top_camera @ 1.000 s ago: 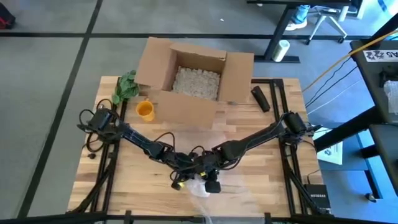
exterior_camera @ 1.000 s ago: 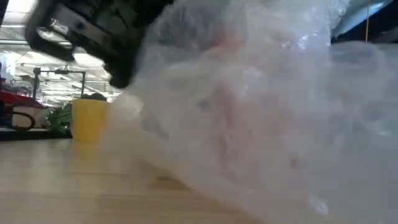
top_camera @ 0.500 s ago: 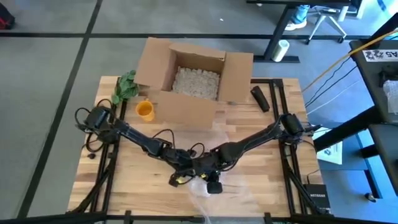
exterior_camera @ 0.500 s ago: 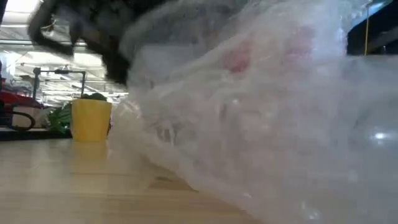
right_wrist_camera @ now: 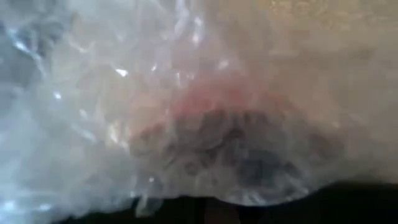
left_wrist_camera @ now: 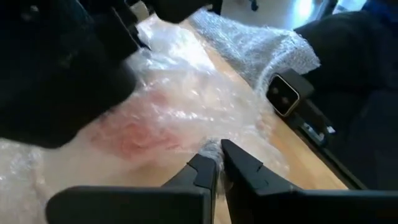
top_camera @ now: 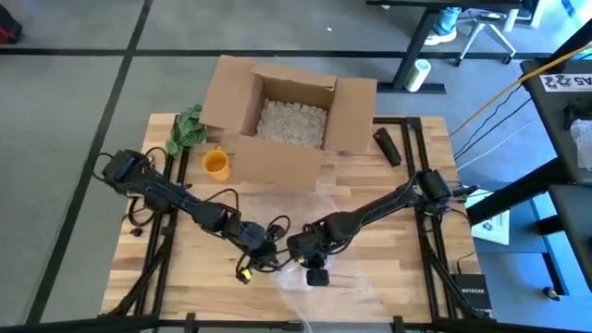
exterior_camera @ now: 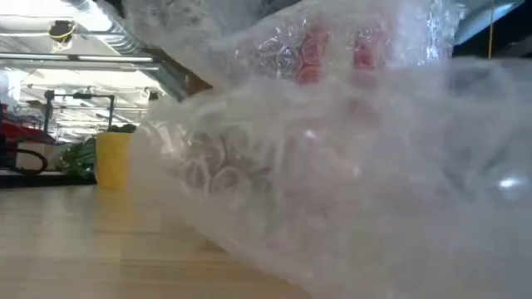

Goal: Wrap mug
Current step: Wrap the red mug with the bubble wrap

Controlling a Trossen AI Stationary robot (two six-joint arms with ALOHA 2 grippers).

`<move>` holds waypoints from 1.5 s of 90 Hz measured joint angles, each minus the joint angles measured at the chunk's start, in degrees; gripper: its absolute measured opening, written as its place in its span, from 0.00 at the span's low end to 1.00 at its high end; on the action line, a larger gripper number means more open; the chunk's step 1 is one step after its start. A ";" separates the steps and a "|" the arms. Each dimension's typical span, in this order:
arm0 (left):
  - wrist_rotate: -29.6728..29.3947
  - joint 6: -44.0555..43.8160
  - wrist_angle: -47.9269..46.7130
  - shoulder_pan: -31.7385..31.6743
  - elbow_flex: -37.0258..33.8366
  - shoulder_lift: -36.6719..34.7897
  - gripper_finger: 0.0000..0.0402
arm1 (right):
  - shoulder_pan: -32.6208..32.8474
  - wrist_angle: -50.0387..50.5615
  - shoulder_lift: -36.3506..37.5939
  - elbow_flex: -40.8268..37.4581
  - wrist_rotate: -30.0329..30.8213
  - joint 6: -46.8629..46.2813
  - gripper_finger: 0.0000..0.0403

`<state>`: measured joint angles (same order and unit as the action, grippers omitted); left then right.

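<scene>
The mug shows only as a red shape [exterior_camera: 312, 58] inside clear bubble wrap [exterior_camera: 332, 183], which is bunched over it near the table's front middle [top_camera: 310, 282]. In the left wrist view the red patch [left_wrist_camera: 134, 134] lies under the film. My left gripper [left_wrist_camera: 217, 158] is shut on the wrap just left of the bundle [top_camera: 268, 252]. My right gripper [top_camera: 303, 248] sits on top of the bundle, and wrap over a red blur [right_wrist_camera: 211, 102] fills its wrist view. My left gripper pinches a gathered bit of the bubble wrap [left_wrist_camera: 213, 147] between its two fingertips, at the sheet's edge beside the mug. The fingers come in low from the table's left. The film runs from them up over the red shape, and the bundle rests on the table.
An open cardboard box [top_camera: 287, 116] with packing fill stands at the back. A yellow cup [top_camera: 215, 164] and a green item [top_camera: 188, 128] are at the back left. A black object [top_camera: 387, 146] lies at the back right. Bare wood lies left of the bundle.
My left gripper has moved toward the table's left edge, drawing the wrap with it. In the low view the dark gripper has gone from the upper left, and the film now reaches farther left, partly in front of the yellow cup.
</scene>
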<state>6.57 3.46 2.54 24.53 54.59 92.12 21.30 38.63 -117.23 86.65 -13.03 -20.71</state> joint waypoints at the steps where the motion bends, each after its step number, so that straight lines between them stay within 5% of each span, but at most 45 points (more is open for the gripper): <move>1: -0.29 -0.16 -0.27 0.15 0.00 0.00 0.00 | 0.00 0.00 0.00 0.00 0.05 0.00 0.11; 29: -8.85 -5.89 -10.17 3.31 -0.34 -0.06 0.00 | 0.03 0.13 0.19 -0.01 0.39 -0.51 0.11; 75: -11.50 -17.41 17.31 3.30 -21.00 -0.11 0.00 | 0.15 3.33 -1.38 3.17 1.60 -1.60 0.11; 107: -28.57 -16.28 20.13 3.28 -22.16 -0.09 0.00 | 0.22 8.08 -3.41 3.45 10.86 -6.27 0.11; 135: -30.03 -16.79 18.97 3.24 -22.21 -0.07 0.00 | 0.15 12.87 -3.30 3.48 20.31 -9.71 0.11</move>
<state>-23.46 -13.32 21.51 27.77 32.38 92.05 21.45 51.50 -120.53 90.13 7.28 -30.42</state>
